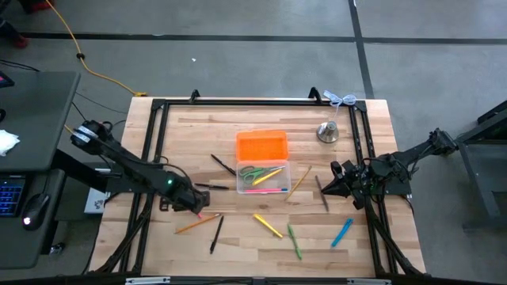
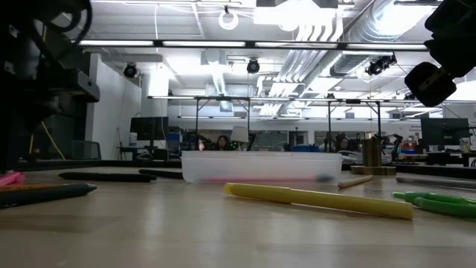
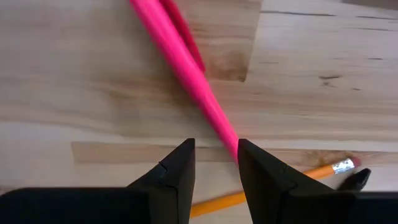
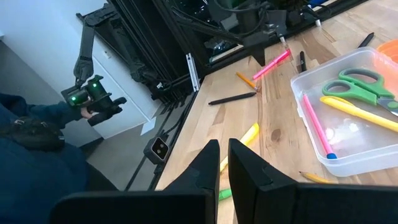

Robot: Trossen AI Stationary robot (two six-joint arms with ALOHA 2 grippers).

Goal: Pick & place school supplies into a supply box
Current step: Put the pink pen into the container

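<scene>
We see the left gripper (image 1: 200, 207) low over the table (image 1: 238, 245) at the near left, fingers (image 3: 177, 171) partly spread. A pink marker (image 3: 186, 68) runs down between the tips and lies against one finger; whether it is truly pinched we cannot tell. An orange pencil (image 3: 280, 183) lies just beyond the tips.

The right gripper (image 4: 222, 155) hangs above the table's right side, fingers pressed nearly together and empty.

The box (image 1: 263, 176) sits at mid-table, its orange lid (image 1: 261, 146) swung open behind it. Inside we count one pair of scissors (image 1: 252, 171), one yellow pen (image 1: 272, 174) and one pink pen (image 1: 265, 190).

Loose on the table we count three black pens, two orange pencils, one yellow marker (image 1: 268, 226), one green pen (image 1: 295, 241), one blue pen (image 1: 342, 232), one dark pencil (image 1: 322, 192) and the pink marker. One bell (image 1: 328, 131) stands far right.
</scene>
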